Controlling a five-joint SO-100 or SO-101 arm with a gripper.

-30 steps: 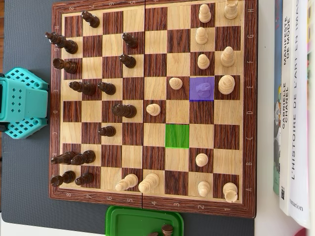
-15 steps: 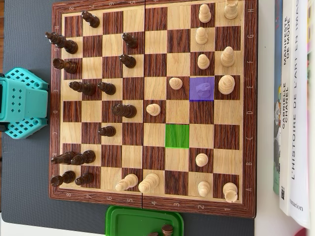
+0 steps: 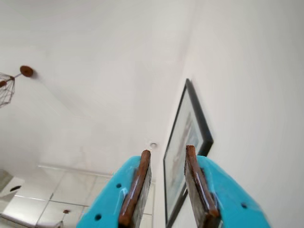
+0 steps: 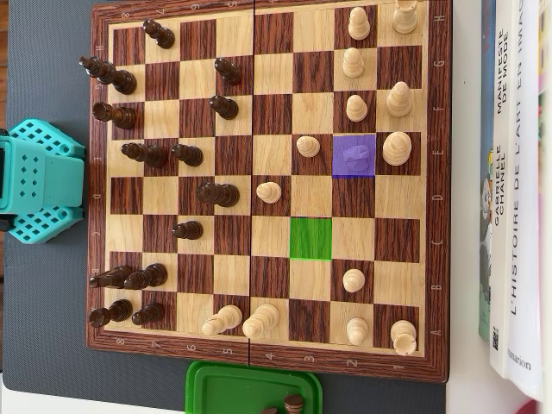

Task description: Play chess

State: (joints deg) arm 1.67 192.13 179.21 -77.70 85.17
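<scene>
Wrist view shows the teal fingers (image 3: 164, 156) aimed up at ceiling and wall, slightly spread, holding nothing.

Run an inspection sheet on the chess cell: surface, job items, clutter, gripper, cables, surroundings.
Surface: chessboard on a dark mat, flat.
Job's things: purple-highlighted square holds a light piece; green-highlighted square is vacant. Dark pieces stand toward the overhead view's left, light pieces toward its right.
Clutter: green tray below the board, dark pieces in it; books at the right.
Gripper: gripper open, empty, pointing up at the ceiling; teal arm base sits left of the board.
Cables: nothing seen.
Surroundings: framed picture, wire ceiling lamp.
</scene>
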